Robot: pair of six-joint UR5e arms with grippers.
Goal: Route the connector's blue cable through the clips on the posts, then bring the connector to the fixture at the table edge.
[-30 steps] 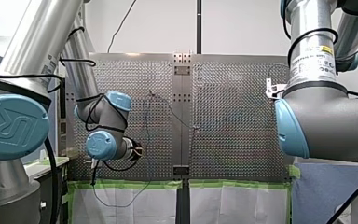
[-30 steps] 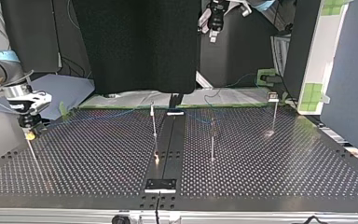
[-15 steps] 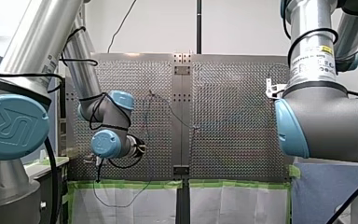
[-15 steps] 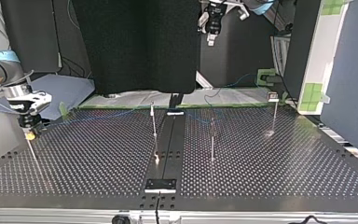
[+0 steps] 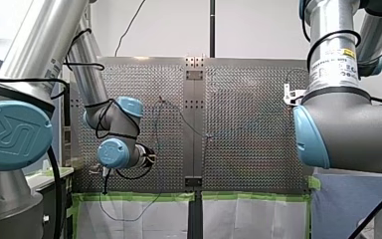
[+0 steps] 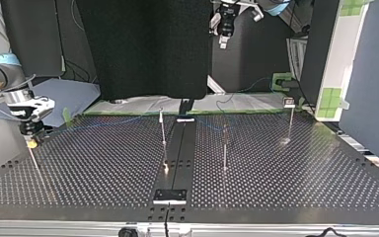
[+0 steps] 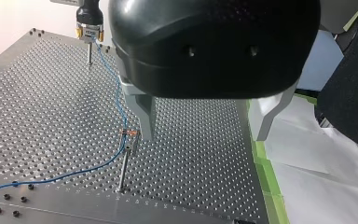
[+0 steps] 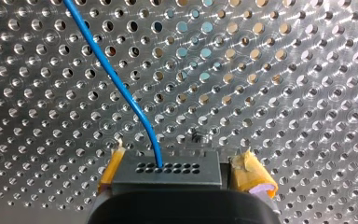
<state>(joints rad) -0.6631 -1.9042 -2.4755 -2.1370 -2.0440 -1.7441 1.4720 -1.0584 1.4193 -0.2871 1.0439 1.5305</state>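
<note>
In the right wrist view a grey connector (image 8: pixel 168 173) sits between the yellow pads (image 8: pixel 251 177) of my right gripper (image 8: pixel 182 173). A narrow gap shows at one pad, so the jaws stand open around it. The blue cable (image 8: pixel 116 79) runs out of the connector's face over the perforated table. The top view has this gripper (image 6: pixel 31 140) at the left table edge, on top of a thin post (image 6: pixel 34 160). My left gripper (image 7: pixel 203 135) hangs open and empty above a clip post (image 7: pixel 128 142) that carries the cable (image 7: pixel 114 88). It is high at the top view's upper edge (image 6: pixel 223 38).
Four thin posts stand on the table in the top view: one (image 6: pixel 163 129) at the left edge, one beside the central dark rail (image 6: pixel 177 148), one (image 6: pixel 224 148) to its right, one (image 6: pixel 290 118) farther right. Green tape and white sheets border the table's far edge (image 6: pixel 237 104).
My left arm moved a little toward the front view's right and slightly down in the top view, then stopped. My right gripper has stayed over the edge post.
</note>
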